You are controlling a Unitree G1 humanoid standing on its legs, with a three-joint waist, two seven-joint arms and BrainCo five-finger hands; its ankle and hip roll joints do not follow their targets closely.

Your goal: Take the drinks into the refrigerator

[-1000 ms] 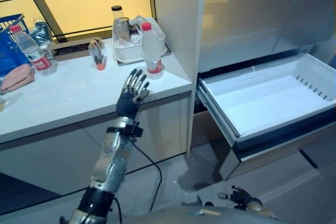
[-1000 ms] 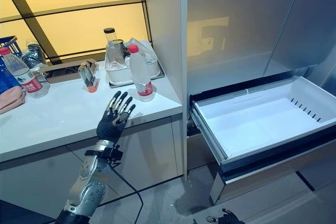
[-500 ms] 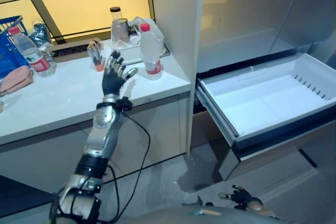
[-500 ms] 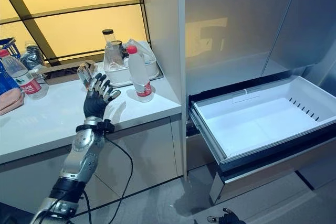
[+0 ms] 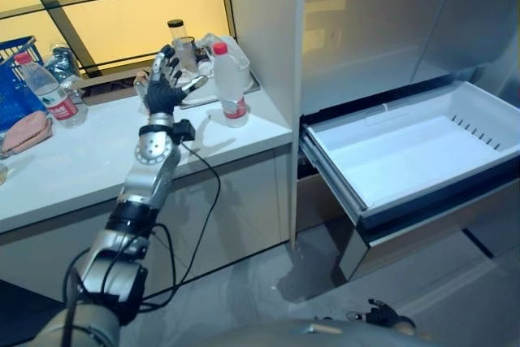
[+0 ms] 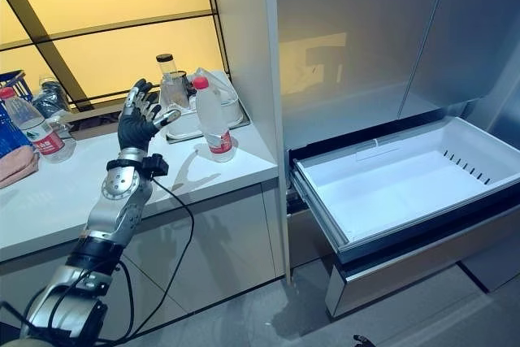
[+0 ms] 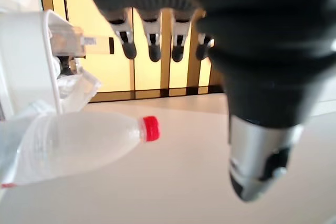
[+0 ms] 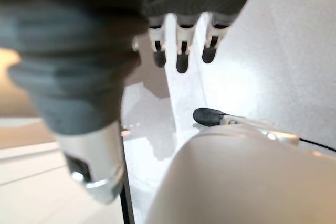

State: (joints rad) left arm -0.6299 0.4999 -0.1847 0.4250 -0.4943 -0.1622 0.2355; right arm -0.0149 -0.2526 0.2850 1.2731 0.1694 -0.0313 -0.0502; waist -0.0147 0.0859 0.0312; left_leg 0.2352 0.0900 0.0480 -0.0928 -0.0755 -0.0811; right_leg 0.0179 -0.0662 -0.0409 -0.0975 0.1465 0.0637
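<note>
A clear water bottle with a red cap (image 5: 228,85) stands upright on the white counter (image 5: 97,160), near its right end and just in front of a white tray (image 6: 188,123) that holds a capped jar and some clear wrapping. The left hand (image 5: 165,87) is raised over the counter just left of that bottle, apart from it, fingers spread and straight with nothing in them (its wrist view shows the bottle past the dark fingertips, untouched). Further left on the counter a second red-capped bottle (image 5: 44,85) stands beside a blue basket (image 5: 15,79), with a pink cloth (image 5: 24,132) lying in front. To the right of the counter, below the grey refrigerator doors (image 6: 366,38), a white drawer (image 5: 410,156) is pulled out, its inside bare. The right hand (image 5: 383,314) hangs low near the floor, its fingers relaxed and holding nothing.
</note>
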